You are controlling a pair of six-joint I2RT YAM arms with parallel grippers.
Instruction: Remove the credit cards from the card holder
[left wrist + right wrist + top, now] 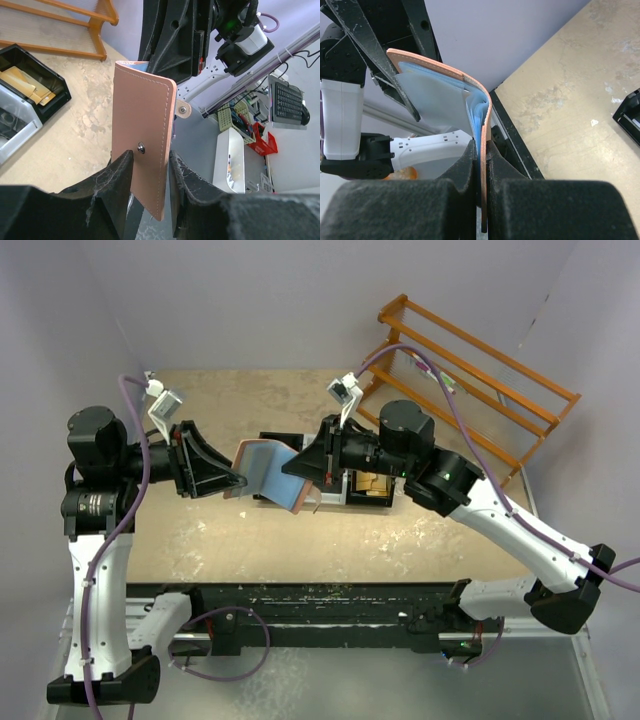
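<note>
Pinching one flap, right end effector holds the card holder aloft, left end effector (240, 480) part open around the opposite flap.

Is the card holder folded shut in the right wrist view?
No, the card holder stands bent open, its light blue lining showing, clamped in the right gripper.

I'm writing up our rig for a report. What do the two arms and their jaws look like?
Both the left arm and right arm have white lower links and bulky black joints. A purple cable runs along each to a small white wrist camera. The jaws are black, wedge-shaped, with rough dark padded inner faces.
</note>
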